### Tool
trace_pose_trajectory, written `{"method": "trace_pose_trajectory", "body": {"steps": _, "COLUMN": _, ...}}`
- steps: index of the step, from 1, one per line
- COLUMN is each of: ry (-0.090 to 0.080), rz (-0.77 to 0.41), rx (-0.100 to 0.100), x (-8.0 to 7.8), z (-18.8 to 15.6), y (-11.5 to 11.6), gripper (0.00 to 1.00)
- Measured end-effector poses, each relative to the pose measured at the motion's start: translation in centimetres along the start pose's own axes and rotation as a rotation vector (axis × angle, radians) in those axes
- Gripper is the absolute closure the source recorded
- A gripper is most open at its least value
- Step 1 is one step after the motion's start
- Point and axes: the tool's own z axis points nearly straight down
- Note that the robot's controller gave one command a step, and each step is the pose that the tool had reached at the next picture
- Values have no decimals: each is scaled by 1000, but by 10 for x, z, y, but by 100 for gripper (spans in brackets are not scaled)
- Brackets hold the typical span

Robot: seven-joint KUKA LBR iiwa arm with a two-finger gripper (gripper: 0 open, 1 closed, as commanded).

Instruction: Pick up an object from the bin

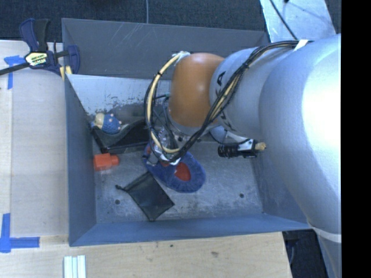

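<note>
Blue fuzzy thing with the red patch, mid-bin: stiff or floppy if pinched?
The blue fuzzy thing looks like soft plush, so probably floppy, sagging when lifted by an edge. It seems light for its size. Lying flat on the bin floor, it should not roll; a push would likely bunch it.

No legible text (bin or arm).

The pad is blue with a red patch, the block orange, the sheet black.
</note>
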Motion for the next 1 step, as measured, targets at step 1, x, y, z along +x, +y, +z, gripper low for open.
{"method": "trace_pose_trajectory", "body": {"steps": 1, "ry": 18, "rz": -296, "rx": 10, "x": -42, "z": -5, "y": -59, "gripper": 100}}
